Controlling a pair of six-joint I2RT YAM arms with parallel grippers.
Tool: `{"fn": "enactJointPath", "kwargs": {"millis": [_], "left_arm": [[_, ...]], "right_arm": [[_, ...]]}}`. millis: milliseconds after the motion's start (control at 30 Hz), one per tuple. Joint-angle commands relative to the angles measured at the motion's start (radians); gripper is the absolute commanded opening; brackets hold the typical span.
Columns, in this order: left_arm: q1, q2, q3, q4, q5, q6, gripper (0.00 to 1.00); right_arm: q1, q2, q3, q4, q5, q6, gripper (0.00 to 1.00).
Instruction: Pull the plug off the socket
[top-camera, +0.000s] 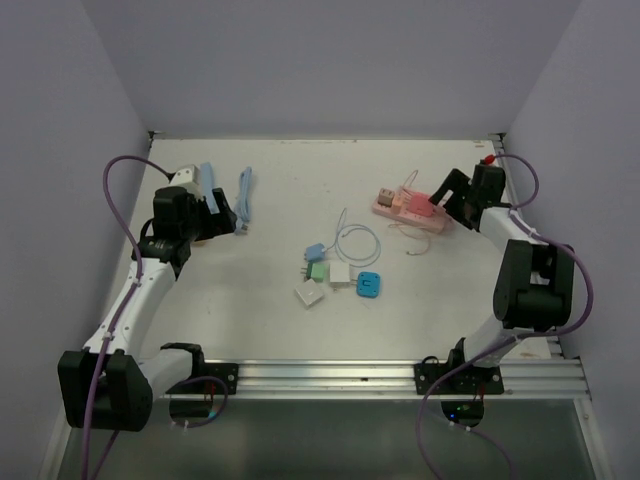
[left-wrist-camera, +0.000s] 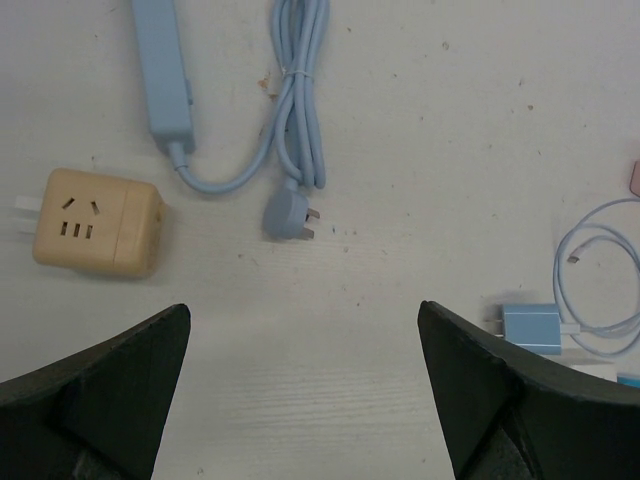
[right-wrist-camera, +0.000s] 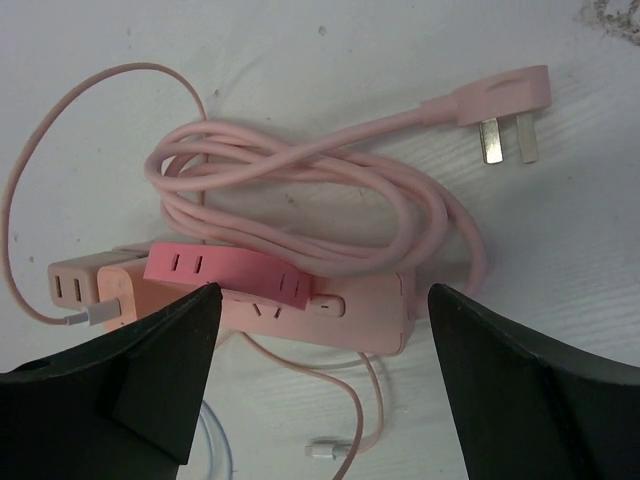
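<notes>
White tabletop (top-camera: 230, 325), pink power strip (top-camera: 408, 210), lavender walls (top-camera: 330, 60).

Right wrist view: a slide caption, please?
Open right gripper over a pink power strip with adapters plugged in, its cord loosely looped.

Two of a kind first: pink power strip (right-wrist-camera: 350, 315), blue power strip (left-wrist-camera: 160, 70). One beige cube adapter (left-wrist-camera: 95, 222). Five small chargers (top-camera: 340, 274) bunched together, and one light blue cable (top-camera: 358, 240) looped beside them.
</notes>
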Motion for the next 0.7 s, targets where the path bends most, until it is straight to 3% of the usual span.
{"fn": "enactJointPath", "kwargs": {"millis": [0, 300, 667], "left_arm": [[-0.006, -0.021, 0.016, 0.030, -0.032, 0.004, 1.00], [-0.006, -0.029, 0.015, 0.029, -0.017, 0.005, 1.00], [-0.006, -0.029, 0.010, 0.029, -0.014, 0.004, 1.00]], "right_arm": [[-0.012, 0.030, 0.049, 0.060, -0.058, -0.011, 0.87], [-0.010, 0.047, -0.020, 0.127, -0.191, -0.015, 0.66], [0.100, -0.040, -0.147, 0.192, -0.245, 0.001, 0.61]]}}
